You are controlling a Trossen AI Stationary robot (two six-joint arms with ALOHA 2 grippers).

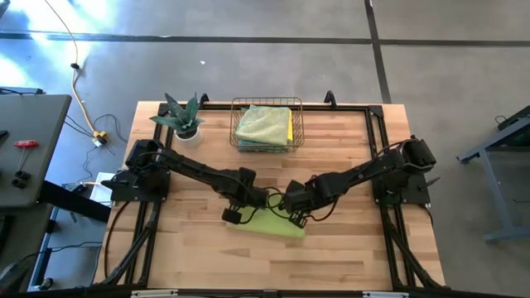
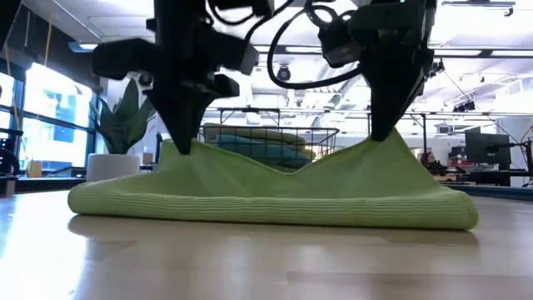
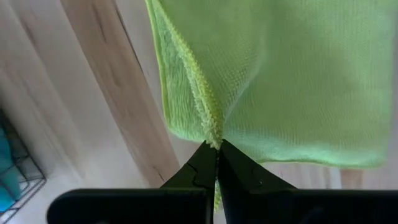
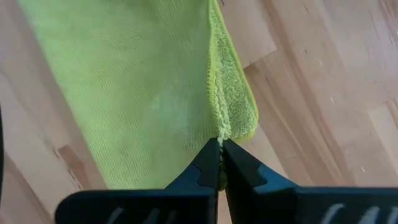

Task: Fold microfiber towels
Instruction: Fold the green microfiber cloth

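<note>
From above: lime green towel (image 1: 269,223) lies near the middle of the table (image 1: 348,257), a bit toward the front edge, w/ both arms bent in over it; left gripper (image 1: 234,213) at one end of its back edge, right gripper (image 1: 294,217) at the other. Wire basket (image 1: 266,124) w/ more folded towels (image 1: 263,122) sits at the back edge, potted plant (image 1: 180,117) beside it nr the back-left corner. Low view: towel (image 2: 275,187) already doubled, fold rounded along the front, and the two grippers each pinch a peak of cloth so the edge sags between them. If they pull apart unevenly or one lifts faster, I'd guess the layers slide and the fold goes crooked. Left wrist view: left gripper (image 3: 217,155) clenched tight on just the hemmed edge of the towel (image 3: 292,74) — a thin bite, prob. only the rim, so it could slip out on a quick swing. Right wrist view: right gripper (image 4: 220,154) likewise clamped on the fluffy hem of the towel (image 4: 143,93), close to a corner; can't tell if both layers are caught, and if only one is, the lower layer stays behind and the fold opens up.
</note>
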